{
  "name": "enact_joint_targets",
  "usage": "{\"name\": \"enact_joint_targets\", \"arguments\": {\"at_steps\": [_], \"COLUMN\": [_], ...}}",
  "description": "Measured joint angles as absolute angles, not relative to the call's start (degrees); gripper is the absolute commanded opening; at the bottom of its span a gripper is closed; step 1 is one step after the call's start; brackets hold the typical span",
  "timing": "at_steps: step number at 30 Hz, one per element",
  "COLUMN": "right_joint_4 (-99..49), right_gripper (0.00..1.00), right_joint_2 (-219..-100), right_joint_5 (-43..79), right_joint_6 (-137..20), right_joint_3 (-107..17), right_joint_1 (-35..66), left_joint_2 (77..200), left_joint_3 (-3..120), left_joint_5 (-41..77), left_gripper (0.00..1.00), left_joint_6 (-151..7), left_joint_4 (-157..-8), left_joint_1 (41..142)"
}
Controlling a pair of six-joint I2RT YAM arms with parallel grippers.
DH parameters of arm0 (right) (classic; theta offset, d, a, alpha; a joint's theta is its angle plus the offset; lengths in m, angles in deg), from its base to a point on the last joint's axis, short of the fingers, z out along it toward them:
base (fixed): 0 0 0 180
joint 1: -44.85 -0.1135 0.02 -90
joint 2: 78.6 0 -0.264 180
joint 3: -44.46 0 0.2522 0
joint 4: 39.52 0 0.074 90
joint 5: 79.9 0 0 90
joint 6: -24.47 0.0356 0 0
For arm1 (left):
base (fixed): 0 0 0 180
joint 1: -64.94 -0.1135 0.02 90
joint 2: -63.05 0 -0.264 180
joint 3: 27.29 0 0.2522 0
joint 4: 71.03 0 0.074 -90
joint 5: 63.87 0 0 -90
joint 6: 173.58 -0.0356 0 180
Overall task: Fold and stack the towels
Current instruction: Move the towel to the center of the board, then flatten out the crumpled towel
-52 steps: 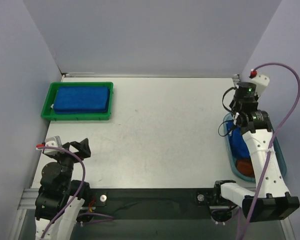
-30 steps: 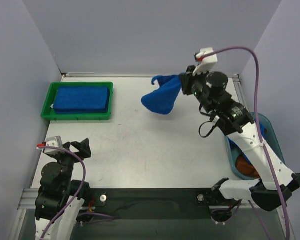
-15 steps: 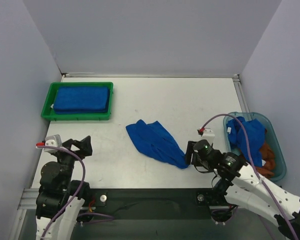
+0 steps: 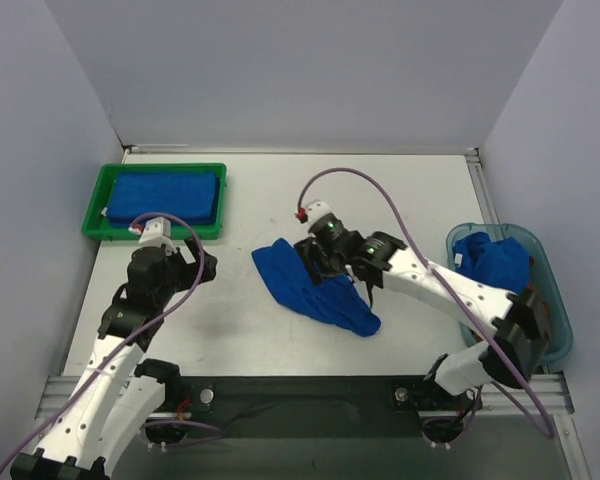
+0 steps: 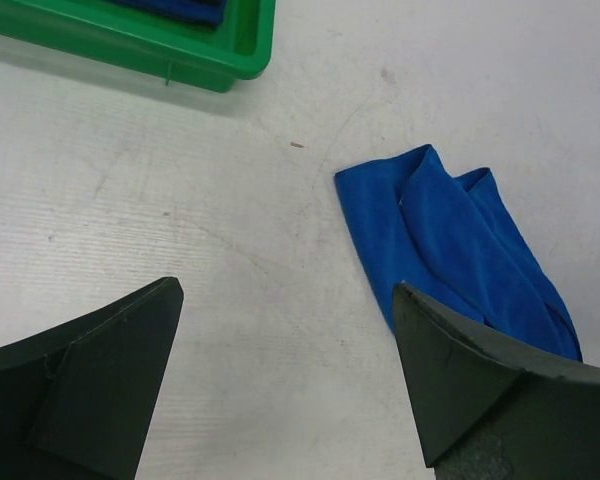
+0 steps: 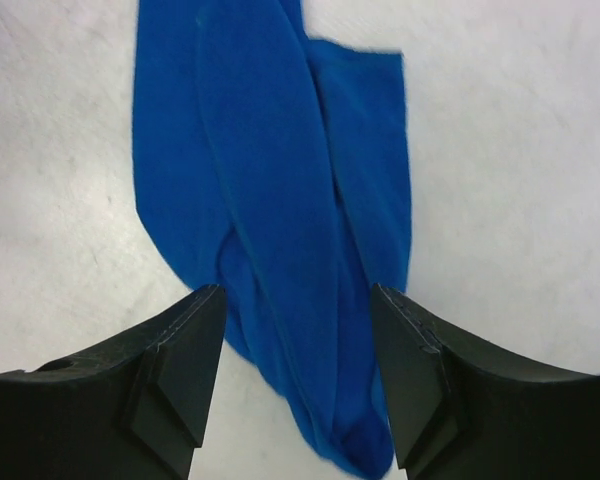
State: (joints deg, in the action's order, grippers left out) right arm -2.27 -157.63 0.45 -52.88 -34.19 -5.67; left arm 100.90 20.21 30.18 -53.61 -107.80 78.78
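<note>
Well beyond the left fingers [image 5: 90, 380], toward their left-hand side, the green tray [image 4: 150, 235] sits on the table [image 4: 400, 195] with a folded blue towel [image 4: 165, 197] lying flat inside it and filling most of its floor. The left gripper [image 5: 285, 290] hangs over bare tabletop with its two fingers spread wide apart and nothing between them. The wrist view shows only white surface in the gap. Ahead of those fingers and toward the right-hand one lies a loose blue towel [image 5: 450, 250], rumpled into long lengthwise folds. Its near end disappears behind the right-hand fingertip, and it is well apart from the tray. The right gripper [image 6: 297, 290] hovers directly over this same towel, jaws parted and gripping nothing. The cloth runs out from under the gap between its fingers [image 6: 170, 370] and stretches away ahead of them, lying slack on the table. One edge is doubled over along the middle, and a squared corner lies farthest from the fingertips. The fingertips do not touch the cloth. Behind the right gripper, back along its arm and well away from the fingers, stands the teal bin [image 4: 564, 335] at the table's right edge. A bunched blue towel [image 4: 492, 262] is heaped at its far end and rises over the rim, while the arm crosses in front of the bin's near half and hides what lies there.
</note>
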Motion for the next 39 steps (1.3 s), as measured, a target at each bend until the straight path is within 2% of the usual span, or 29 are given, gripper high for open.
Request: {"name": "enact_joint_targets", "arguments": {"at_steps": [5, 12, 17, 21, 27, 29, 30, 32, 39], "right_joint_4": [-6.93, -10.64, -11.45, -11.84, -12.28, -12.28, -12.22, -12.39, -16.37], "right_gripper": [0.54, 0.41, 0.23, 0.0, 0.0, 0.04, 0.08, 0.11, 0.14], "right_joint_2": [-175.7, -192.84, -199.0, -199.22, -196.99, -194.1, -192.47, -189.16, -181.84], "right_joint_5": [3.92, 6.06, 5.39, 3.99, 3.75, 5.69, 6.72, 9.54, 16.25], "right_joint_6": [-58.5, -60.53, -61.01, -61.27, -60.93, -60.03, -59.35, -57.89, -52.71], "right_joint_3": [-45.79, -55.17, -56.57, -56.57, -55.45, -54.18, -53.7, -52.9, -46.38], "right_joint_1": [-6.65, -7.11, -7.16, -7.13, -6.0, -4.45, -3.37, -0.66, 10.09], "left_joint_2": [104.16, 105.82, 106.21, 106.65, 107.13, 107.17, 107.22, 107.5, 109.93], "left_joint_3": [20.47, 18.02, 18.02, 18.02, 18.02, 18.02, 18.02, 18.02, 18.02], "left_joint_5": [30.94, 31.51, 32.1, 32.1, 32.06, 32.04, 32.02, 31.75, 29.83], "left_gripper": [0.97, 0.97, 0.97, 0.98, 0.97, 0.97, 0.97, 0.97, 0.97], "left_joint_6": [-53.76, -52.64, -52.69, -52.69, -52.93, -52.97, -52.99, -53.02, -52.91], "left_joint_4": [-107.55, -106.33, -106.27, -106.18, -106.13, -106.13, -106.11, -106.02, -105.94], "left_joint_1": [78.83, 79.48, 80.01, 80.2, 80.29, 80.4, 80.49, 80.69, 81.43]}}
